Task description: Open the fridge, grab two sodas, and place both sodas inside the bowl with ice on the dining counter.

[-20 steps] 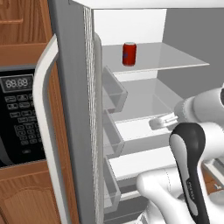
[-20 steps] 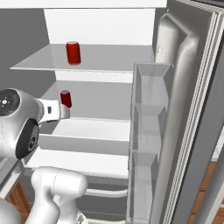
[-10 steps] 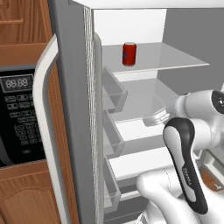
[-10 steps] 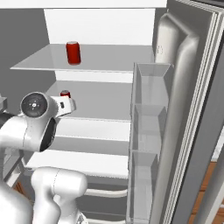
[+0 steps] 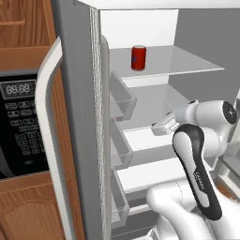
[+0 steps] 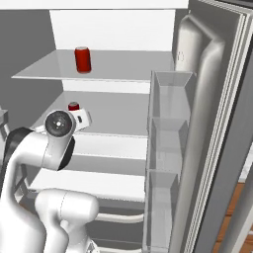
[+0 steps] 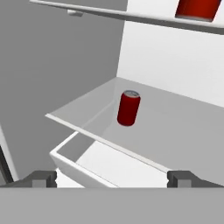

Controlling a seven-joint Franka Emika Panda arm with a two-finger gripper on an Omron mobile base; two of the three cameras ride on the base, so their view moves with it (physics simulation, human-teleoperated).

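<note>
Hand view shows one of the sodas, the lower can (image 7: 128, 108), standing upright on the fridge's middle glass shelf (image 7: 175, 131), near that shelf's front edge and close to the grey side wall. A second red can (image 7: 197, 8) stands on the upper shelf (image 7: 109, 14), cut off by the top of this view. Below the middle shelf's lip sits a white bin or drawer (image 7: 83, 159), nothing visible in it.

The gripper (image 7: 112, 178) hangs in front of the lower can, well short of it and a little below its level. The two dark fingertips (image 7: 43, 178) stand far apart at the bottom of the hand view, spread wide with nothing between them.

From the left base view, the upper can (image 5: 138, 57) sits toward the front of the top shelf, and the gripper (image 5: 164, 125) is still in front of the middle shelf. The door bins (image 5: 122, 96) on the open left door look bare. A black microwave (image 5: 21, 124) is set in wooden cabinetry beside that door.

From the right base view, the lower can (image 6: 73, 105) peeks out just above the robot's wrist, and the upper can (image 6: 83, 59) stands on the shelf above. The right door (image 6: 217, 123) is swung open, its clear bins (image 6: 168, 128) holding nothing visible.
</note>
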